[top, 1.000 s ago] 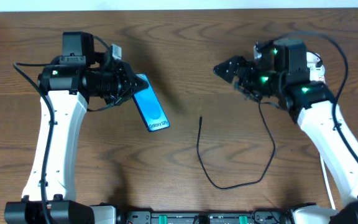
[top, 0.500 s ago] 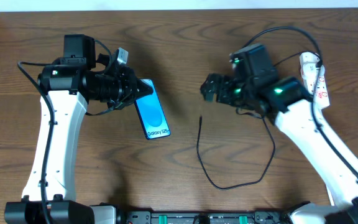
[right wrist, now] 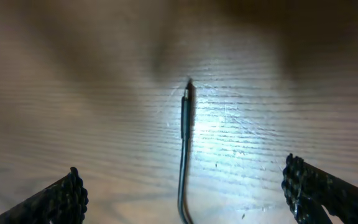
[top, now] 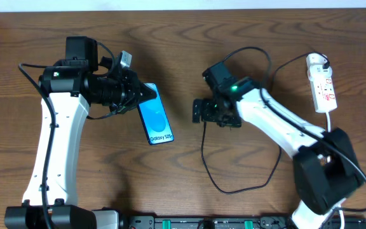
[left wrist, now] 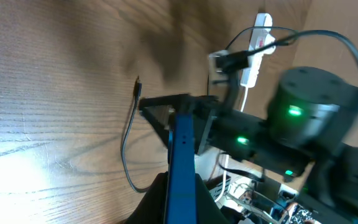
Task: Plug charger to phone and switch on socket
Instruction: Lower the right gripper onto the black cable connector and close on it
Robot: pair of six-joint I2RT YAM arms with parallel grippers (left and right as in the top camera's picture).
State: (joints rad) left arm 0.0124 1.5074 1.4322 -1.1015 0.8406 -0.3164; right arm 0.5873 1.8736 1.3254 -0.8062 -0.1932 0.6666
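"On the left, what do we enter first?"

"Item one: left gripper (top: 138, 94), jaws clamped on the upper end of the phone (top: 155, 116). The phone appears held off the table (top: 189, 32), screen up, with its lettered end free of the fingers. We judge that this grip leaves that end open to the other arm."

"Item two?"

"Right gripper (top: 199, 112), jaws spread wide, nothing in them. It hangs right over the tip of the charger (top: 203, 151). In the wrist view the tip lies flat on the wood between the fingers (right wrist: 67, 194), near the centre line. We read that as lining up for a pick."

"The rest of the charger?"

"One slack loop toward the near edge, then back up under the right arm and on toward the socket (top: 321, 88) at far right. Whether its plug is seated there we cannot tell."

"Anything in the way?"

"Between phone and tip, only bare wood; they lie near each other but apart. We expect the loop may drag when the tip is lifted. The socket's white cord (top: 330, 117) runs down behind the right arm. Its switches sit well apart from both grippers, so we count that step as not yet done."
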